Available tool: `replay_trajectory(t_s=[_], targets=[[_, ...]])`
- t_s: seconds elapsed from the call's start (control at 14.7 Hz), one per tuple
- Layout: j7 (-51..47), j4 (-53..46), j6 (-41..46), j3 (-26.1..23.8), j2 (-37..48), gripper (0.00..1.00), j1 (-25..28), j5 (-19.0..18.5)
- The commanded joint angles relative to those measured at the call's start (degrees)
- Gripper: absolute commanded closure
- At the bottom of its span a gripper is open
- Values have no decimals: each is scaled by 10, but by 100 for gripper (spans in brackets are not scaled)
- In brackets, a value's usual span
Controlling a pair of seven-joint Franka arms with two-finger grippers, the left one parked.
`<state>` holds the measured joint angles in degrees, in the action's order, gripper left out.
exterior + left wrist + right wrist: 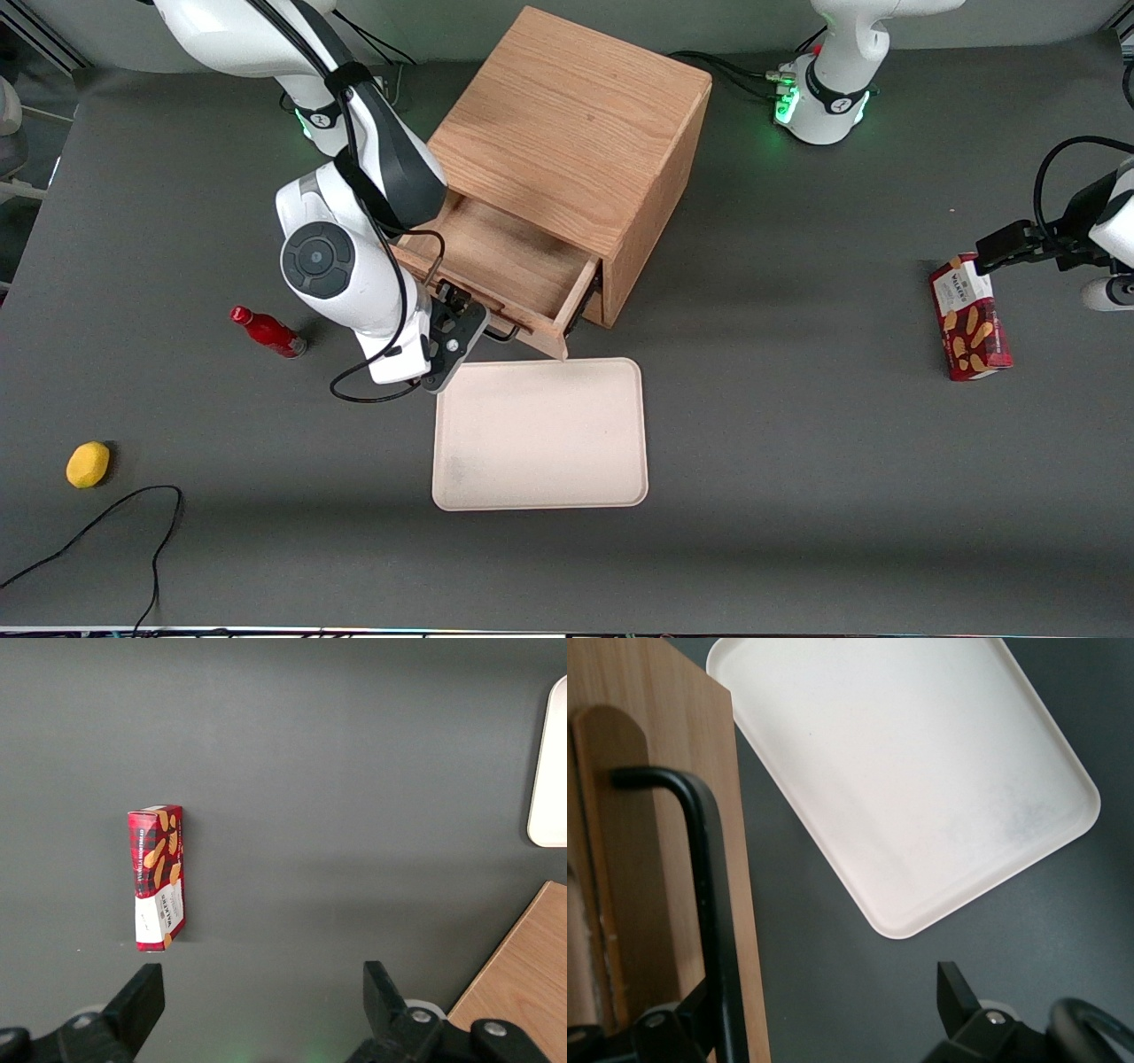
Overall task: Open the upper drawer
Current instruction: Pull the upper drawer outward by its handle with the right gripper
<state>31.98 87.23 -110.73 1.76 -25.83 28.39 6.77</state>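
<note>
The upper drawer point(496, 257) of the oak cabinet point(576, 124) stands pulled out toward the front camera, and its inside shows empty. My right gripper point(459, 326) is at the drawer's front panel point(664, 815), well above the table. It is open. The thin black bar handle point(713, 904) runs past one of its fingers point(700, 1010), while the other finger point(957, 992) hangs apart over the grey table. Between the fingers of the gripper point(830, 1010) I see only the handle, the panel's edge and the table.
A cream tray point(540, 434) point(921, 771) lies on the table just in front of the open drawer. A red bottle point(266, 330) lies beside my arm and a lemon point(88, 464) nearer the camera. A red biscuit box point(970, 319) point(158, 877) lies toward the parked arm's end.
</note>
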Motion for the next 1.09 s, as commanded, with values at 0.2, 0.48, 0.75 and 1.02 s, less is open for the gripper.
replay_trajectory(t_s=[0.2, 0.48, 0.75, 1.02], targets=[[-4, -50, 9, -3, -32, 0, -14, 2], [-3, -60, 10, -3, -38, 0, -23, 2], [-1, -70, 10, -4, -46, 0, -33, 2], [0, -77, 12, -5, -49, 0, -44, 2]])
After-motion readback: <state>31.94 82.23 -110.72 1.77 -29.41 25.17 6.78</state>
